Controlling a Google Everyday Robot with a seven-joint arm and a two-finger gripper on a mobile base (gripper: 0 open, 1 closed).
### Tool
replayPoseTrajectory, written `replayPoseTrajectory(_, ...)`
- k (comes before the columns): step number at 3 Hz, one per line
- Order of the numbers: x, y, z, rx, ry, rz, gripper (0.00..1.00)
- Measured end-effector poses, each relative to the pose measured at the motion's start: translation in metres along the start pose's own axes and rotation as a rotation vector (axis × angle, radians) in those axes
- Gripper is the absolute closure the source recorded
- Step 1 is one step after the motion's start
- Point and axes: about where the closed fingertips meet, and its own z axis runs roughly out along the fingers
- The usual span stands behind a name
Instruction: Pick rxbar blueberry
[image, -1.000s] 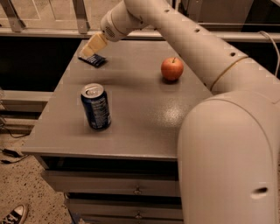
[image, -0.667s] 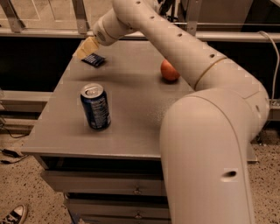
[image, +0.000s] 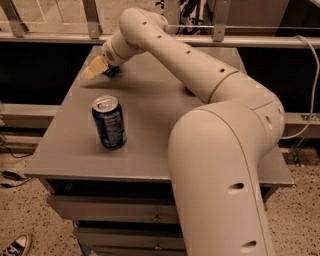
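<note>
Centre-left in the frame, I see an upright blue soda can (image: 109, 122) on the grey table (image: 65, 155); its print is unreadable. Farther back, at upper left, the gripper (image: 91, 71) sits low over the tabletop, and I cannot tell its grip state. The rxbar blueberry (image: 113, 71) lies just beside it, partly hidden, label illegible.

Grey surface (image: 145, 117), three items resting on it.
We note a blue soda can (image: 109, 122) upright near the front left. The rxbar blueberry (image: 113, 71) lies flat by the far left corner, with the gripper (image: 90, 72) low at its left end; we cannot tell if they touch.
</note>
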Motion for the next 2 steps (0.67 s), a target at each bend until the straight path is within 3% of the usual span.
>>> replayPoseTrajectory(1,0.015,-0.004,0.010,0.014,0.011,0.027,0.16)
replayPoseTrajectory(2,0.026,-0.012,0.009,0.034,0.016,0.047,0.39)
